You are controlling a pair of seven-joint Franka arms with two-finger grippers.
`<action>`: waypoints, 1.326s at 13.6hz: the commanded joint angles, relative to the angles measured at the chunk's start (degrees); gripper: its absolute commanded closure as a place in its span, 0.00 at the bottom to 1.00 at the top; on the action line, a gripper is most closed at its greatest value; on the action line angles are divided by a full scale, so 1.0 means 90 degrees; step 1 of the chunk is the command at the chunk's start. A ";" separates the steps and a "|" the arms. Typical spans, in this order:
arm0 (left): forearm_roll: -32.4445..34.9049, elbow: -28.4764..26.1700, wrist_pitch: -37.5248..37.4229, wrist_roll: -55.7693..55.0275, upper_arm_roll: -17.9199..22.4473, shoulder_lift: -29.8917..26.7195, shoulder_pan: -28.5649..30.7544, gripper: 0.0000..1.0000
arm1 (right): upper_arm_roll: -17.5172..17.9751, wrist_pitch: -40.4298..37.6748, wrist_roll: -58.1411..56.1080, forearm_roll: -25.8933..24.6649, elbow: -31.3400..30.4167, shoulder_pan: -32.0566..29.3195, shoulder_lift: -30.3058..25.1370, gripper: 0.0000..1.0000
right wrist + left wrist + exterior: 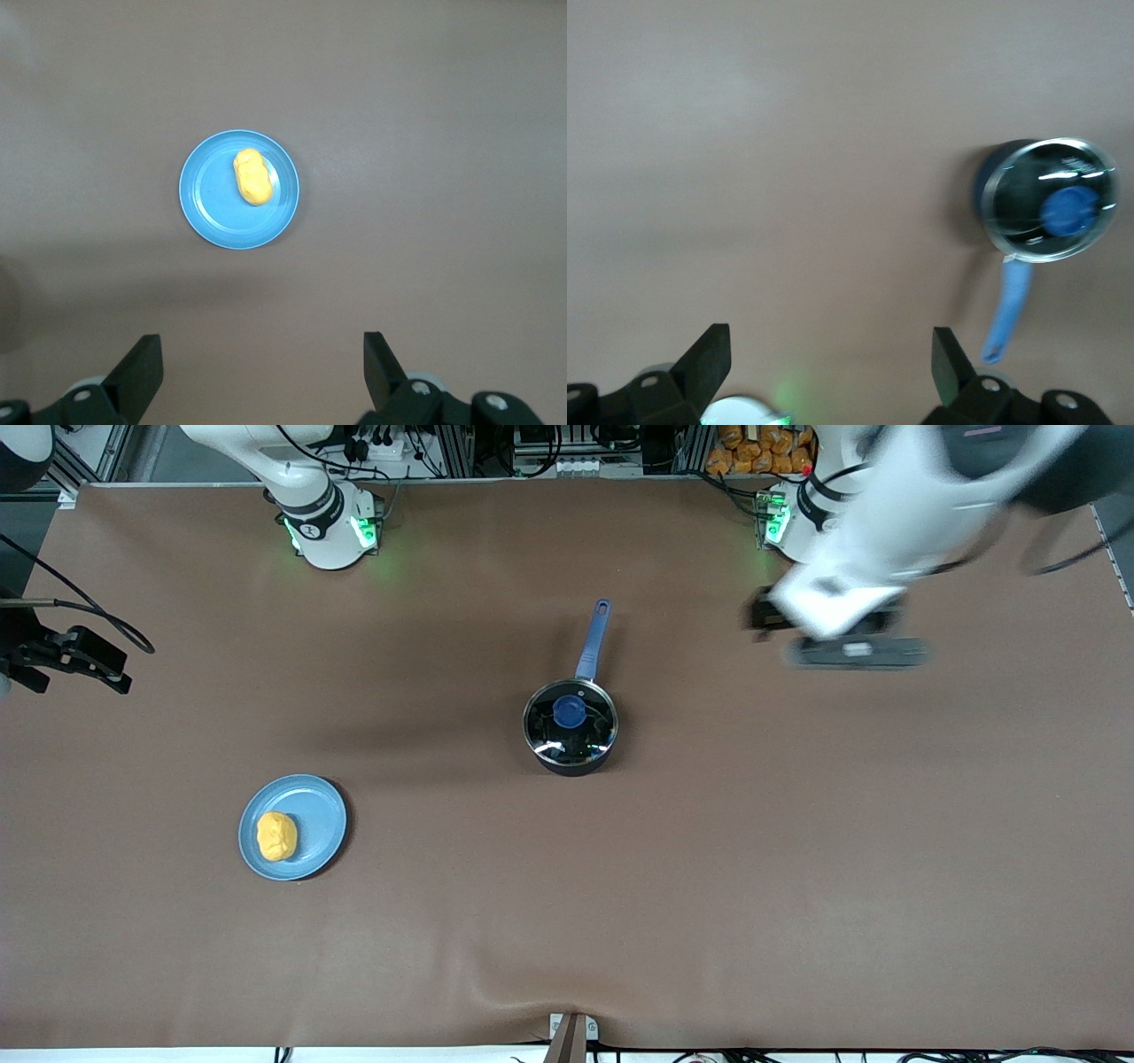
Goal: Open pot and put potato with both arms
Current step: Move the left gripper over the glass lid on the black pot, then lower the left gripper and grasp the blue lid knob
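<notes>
Evidently we have everything left to do: the pot (570, 726) sits lidded at the middle of the desk (709, 868), its blue handle (593, 640) pointing toward the robots' edge, and the potato (276, 836) lies on a blue plate (314, 815) toward the right arm's end, nearer the front edge. Our left end effector (831, 354) hangs fingers apart over the desk near its own base, and our right end effector (263, 354) hangs fingers apart away from the plate. We judge the risks to be a pinch slipping off the small lid knob (569, 710), the light pot dragging along, or the arms crowding each other over the pot.
</notes>
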 commanded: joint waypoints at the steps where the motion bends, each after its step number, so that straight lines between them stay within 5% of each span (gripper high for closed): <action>1: 0.0168 0.0323 0.0832 -0.0489 0.0007 0.0834 -0.0771 0.00 | 0.0033 -0.0083 0.0083 0.0010 0.0124 -0.0018 0.0050 0.00; 8: 0.0627 0.0803 0.2123 -0.1179 0.0173 0.2457 -0.2180 0.00 | 0.0033 -0.0083 0.0073 0.0010 0.0124 -0.0028 0.0050 0.00; 18: 0.1057 0.0178 0.3207 -0.2741 0.0134 0.2898 -0.2278 0.00 | 0.0043 -0.0015 0.0015 0.0126 0.0134 -0.0048 0.0333 0.00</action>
